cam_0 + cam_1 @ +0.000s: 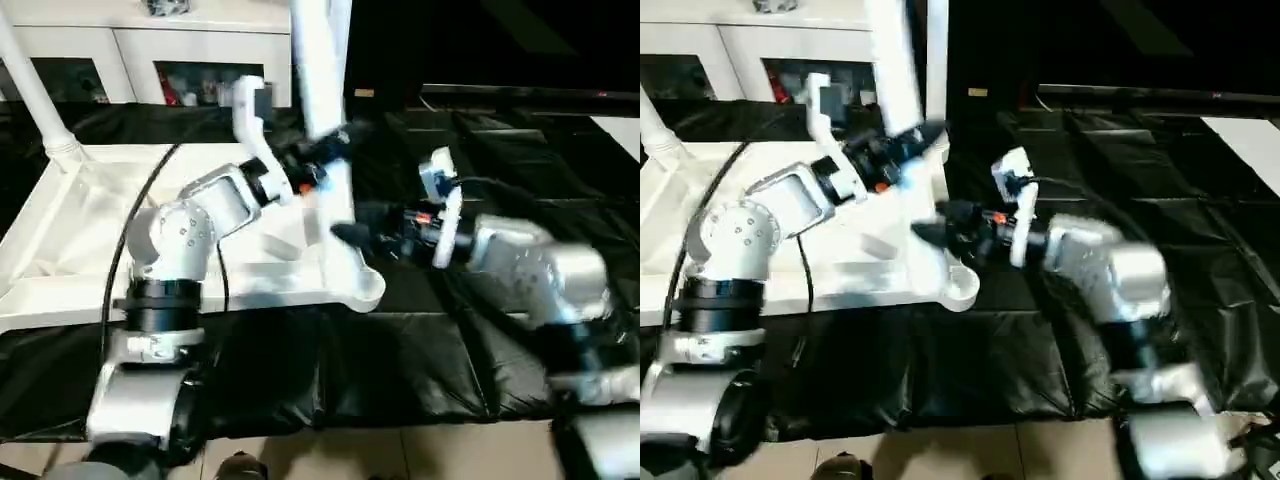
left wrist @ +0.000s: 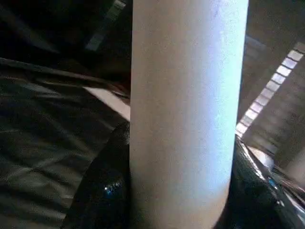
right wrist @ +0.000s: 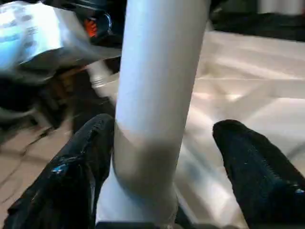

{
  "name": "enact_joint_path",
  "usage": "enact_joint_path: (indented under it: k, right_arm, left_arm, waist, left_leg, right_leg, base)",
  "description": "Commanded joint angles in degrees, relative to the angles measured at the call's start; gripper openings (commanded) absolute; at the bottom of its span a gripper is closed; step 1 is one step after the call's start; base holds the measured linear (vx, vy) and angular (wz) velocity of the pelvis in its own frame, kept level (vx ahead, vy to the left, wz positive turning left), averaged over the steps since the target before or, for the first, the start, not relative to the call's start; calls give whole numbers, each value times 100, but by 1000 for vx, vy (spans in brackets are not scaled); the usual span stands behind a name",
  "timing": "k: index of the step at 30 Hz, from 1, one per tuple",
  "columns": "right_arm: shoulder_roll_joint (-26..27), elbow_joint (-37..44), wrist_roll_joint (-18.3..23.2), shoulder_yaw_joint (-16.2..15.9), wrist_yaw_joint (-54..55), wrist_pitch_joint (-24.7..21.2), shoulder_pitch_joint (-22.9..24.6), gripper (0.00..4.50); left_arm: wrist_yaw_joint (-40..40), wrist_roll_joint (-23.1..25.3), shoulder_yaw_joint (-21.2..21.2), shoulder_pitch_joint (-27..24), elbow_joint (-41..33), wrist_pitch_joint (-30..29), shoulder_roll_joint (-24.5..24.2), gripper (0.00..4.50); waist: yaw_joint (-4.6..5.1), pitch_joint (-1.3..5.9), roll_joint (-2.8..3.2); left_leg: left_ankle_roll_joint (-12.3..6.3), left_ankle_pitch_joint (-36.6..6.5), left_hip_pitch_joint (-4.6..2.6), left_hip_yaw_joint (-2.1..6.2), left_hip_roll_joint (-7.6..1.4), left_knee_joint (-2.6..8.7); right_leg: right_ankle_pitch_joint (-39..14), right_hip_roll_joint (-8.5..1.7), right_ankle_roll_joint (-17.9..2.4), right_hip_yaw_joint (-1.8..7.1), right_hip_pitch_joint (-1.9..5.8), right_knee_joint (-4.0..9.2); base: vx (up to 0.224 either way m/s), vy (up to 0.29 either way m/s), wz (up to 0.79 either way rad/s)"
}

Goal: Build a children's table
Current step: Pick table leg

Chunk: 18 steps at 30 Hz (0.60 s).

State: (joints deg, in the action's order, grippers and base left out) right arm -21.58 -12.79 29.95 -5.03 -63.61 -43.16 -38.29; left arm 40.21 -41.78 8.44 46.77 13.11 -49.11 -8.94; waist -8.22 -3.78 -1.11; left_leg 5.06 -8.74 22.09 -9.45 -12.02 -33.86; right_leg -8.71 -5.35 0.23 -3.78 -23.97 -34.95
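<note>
The white tabletop point(image 1: 80, 220) lies upside down on a black cloth, ribbed underside up. One tube leg point(image 1: 38, 100) stands in its far left corner. Another leg point(image 1: 318, 70) is held in the air, leaning, close to the near right corner socket point(image 1: 365, 287). My left gripper point(image 1: 322, 155) is shut on this leg high up, and its black fingers point(image 2: 102, 191) press both sides of the tube. Lower down, my right gripper point(image 1: 345, 235) is open around the same leg point(image 3: 157, 95). One of its fingers point(image 3: 90, 157) is against the tube and the other stands apart.
A white cabinet point(image 1: 200, 50) with glass doors stands behind the tabletop. Black cloth point(image 1: 400, 360) covers the work surface, with bare floor point(image 1: 450, 450) along its near edge. A black cable point(image 1: 150, 200) runs from my left arm across the tabletop.
</note>
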Motion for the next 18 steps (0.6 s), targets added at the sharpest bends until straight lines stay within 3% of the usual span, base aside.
enact_joint_path:
  k: [1, 6, 9, 10, 12, 13, 18]
  right_arm:
    - [-75, -110, 68, -125, -280, -91, -69, 373]
    - [-144, -243, 230, -380, -1053, -224, -234, 373]
    - [-153, -354, 238, -503, -1302, -240, -308, 339]
    - [-149, -383, 232, -531, -1351, -240, -328, 336]
    - [-120, -498, 201, -602, -1494, -221, -399, 301]
    - [-108, -539, 195, -607, -1532, -211, -419, 301]
    - [-89, -619, 187, -652, -1654, -191, -440, 257]
  left_arm:
    - [380, -213, -170, 112, -228, -116, -19, 186]
    - [824, -318, -328, 86, -325, -175, -22, 186]
    - [954, -333, -371, 79, -347, -172, -24, 186]
    - [970, -331, -379, 85, -339, -164, -27, 186]
    - [991, -359, -366, 121, -291, -161, -40, 186]
    - [994, -374, -353, 132, -279, -168, -43, 186]
    - [1063, -404, -328, 106, -316, -174, -66, 186]
  waist:
    - [-9, 471, 42]
    - [-13, 471, 37]
    - [-14, 470, 18]
    - [-17, 456, -23]
    - [-24, 463, -3]
    - [-26, 464, -24]
    - [-31, 468, -1]
  left_leg:
    - [73, -1504, -97, -34, -34, 383]
    - [58, -1526, -92, -30, -43, 381]
    - [60, -1560, -96, -31, -43, 375]
    - [61, -1564, -90, -38, -45, 383]
    - [65, -1538, -90, -32, -47, 380]
    - [66, -1525, -87, -31, -46, 381]
    - [70, -1467, -89, -29, -49, 380]
  right_leg:
    - [-1241, -210, -1186, 162, 356, 373]
    - [-1345, -213, -1219, 153, 366, 377]
    - [-1492, -217, -1196, 149, 359, 384]
    - [-1615, -218, -1131, 152, 351, 408]
    - [-1684, -224, -1094, 153, 350, 403]
    - [-1705, -222, -1081, 148, 352, 405]
    - [-1687, -216, -1063, 151, 339, 395]
  base:
    - [0, 0, 0]
    - [0, 0, 0]
    - [0, 0, 0]
    - [0, 0, 0]
    - [0, 0, 0]
    - [0, 0, 0]
    - [0, 0, 0]
